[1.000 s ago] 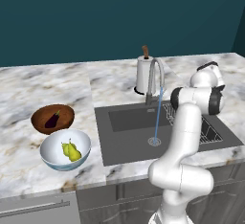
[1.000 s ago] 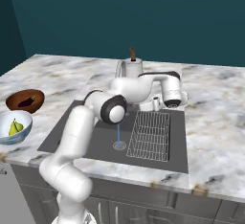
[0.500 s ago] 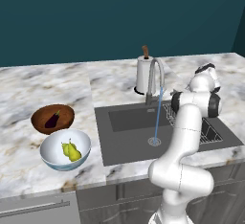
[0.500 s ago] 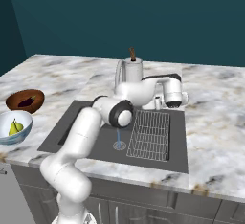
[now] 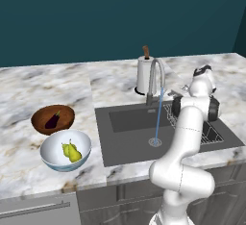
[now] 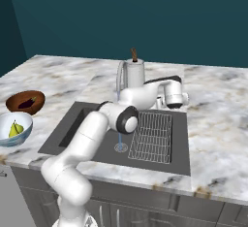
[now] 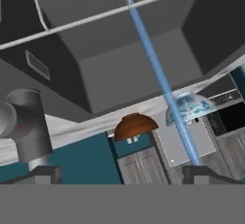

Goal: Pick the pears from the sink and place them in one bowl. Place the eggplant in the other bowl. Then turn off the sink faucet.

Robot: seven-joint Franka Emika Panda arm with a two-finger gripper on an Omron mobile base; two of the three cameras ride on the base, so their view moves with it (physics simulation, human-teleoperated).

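Two yellow-green pears (image 5: 70, 151) lie in the white and blue bowl (image 5: 55, 160); this bowl (image 7: 190, 108) also appears far off in the hand view. The dark eggplant (image 5: 53, 120) rests in the brown wooden bowl (image 5: 40, 121), seen again as the wooden bowl (image 7: 135, 126). Water (image 5: 158, 116) runs from the grey gooseneck faucet (image 5: 156, 77) into the sink (image 5: 129, 142). My gripper (image 7: 125, 176) is open with nothing between its fingertips. It hovers at the sink's back right, beside the faucet's base (image 7: 24, 127). The hand (image 6: 173, 94) sits over the rack's far end.
A white cylinder with a brown top (image 5: 144, 75) stands behind the faucet. A wire rack (image 6: 152, 134) lies in the sink's right part. Marble counter (image 5: 38, 89) stretches left of the sink, with the two bowls near its front edge.
The arm's elbow has swung a little to the right over the sink, while the hand has stayed almost in place by the faucet. Water keeps running.
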